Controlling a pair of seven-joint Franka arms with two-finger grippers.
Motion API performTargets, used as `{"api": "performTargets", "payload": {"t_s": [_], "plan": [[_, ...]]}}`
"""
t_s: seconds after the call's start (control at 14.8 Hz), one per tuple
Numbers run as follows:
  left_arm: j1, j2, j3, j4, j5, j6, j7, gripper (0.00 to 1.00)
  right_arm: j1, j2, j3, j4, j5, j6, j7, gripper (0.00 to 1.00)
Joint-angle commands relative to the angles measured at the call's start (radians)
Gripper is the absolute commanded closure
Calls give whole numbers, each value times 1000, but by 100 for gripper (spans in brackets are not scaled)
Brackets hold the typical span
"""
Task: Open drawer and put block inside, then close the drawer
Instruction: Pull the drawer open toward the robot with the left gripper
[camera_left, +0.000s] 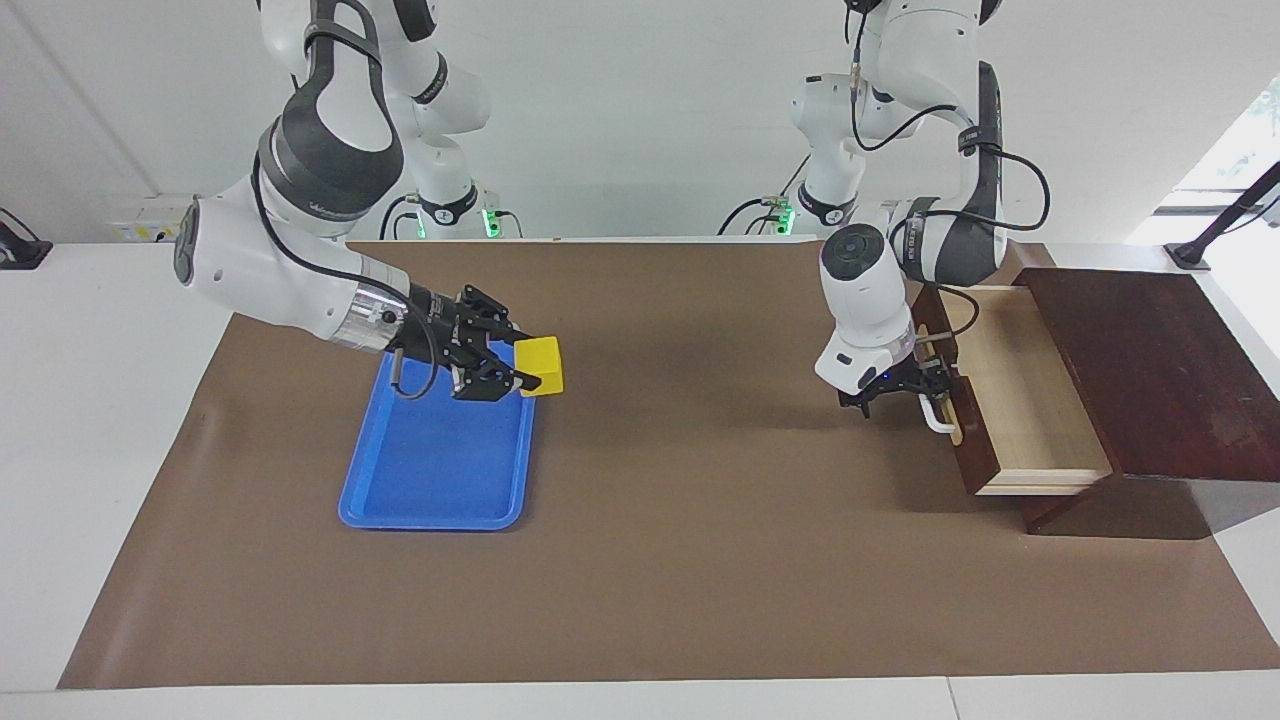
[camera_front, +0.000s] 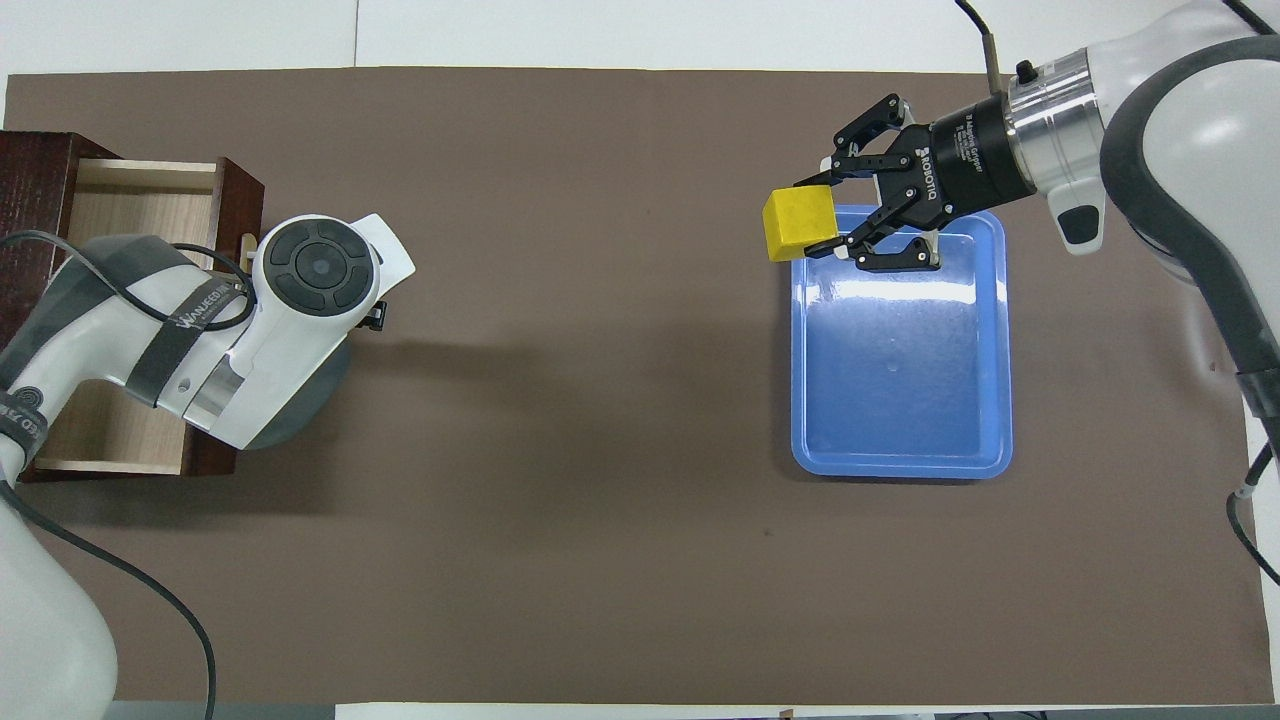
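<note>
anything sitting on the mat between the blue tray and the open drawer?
Nothing. Between the blue tray and the drawer lies only bare brown mat with arm shadow; the overhead view shows it best, and the facing view agrees.

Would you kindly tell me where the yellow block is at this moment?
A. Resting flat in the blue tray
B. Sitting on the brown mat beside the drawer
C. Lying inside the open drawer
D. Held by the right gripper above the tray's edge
D: the right gripper has its jaws clamped on the yellow block, raised over the edge of the blue tray, well away from the open drawer.
</note>
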Motion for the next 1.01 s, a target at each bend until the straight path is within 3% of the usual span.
{"api": "performTargets", "payload": {"t_s": [0.0,0.27,0.81,0.95], "plan": [[-31,3,4,9,-34,-18,-12,0,-5,-10,6,-1,-17,7,-1,100],[-30,-2,6,22,-33,-53,4,0,-3,-10,6,-1,-18,8,-1,100],[-33,-11,1,214,-42,-280,104,0,-2,-10,6,-4,-18,9,2,100],[-48,-2,6,292,-144,-333,93,0,0,-10,6,-4,-18,9,2,100]]}}
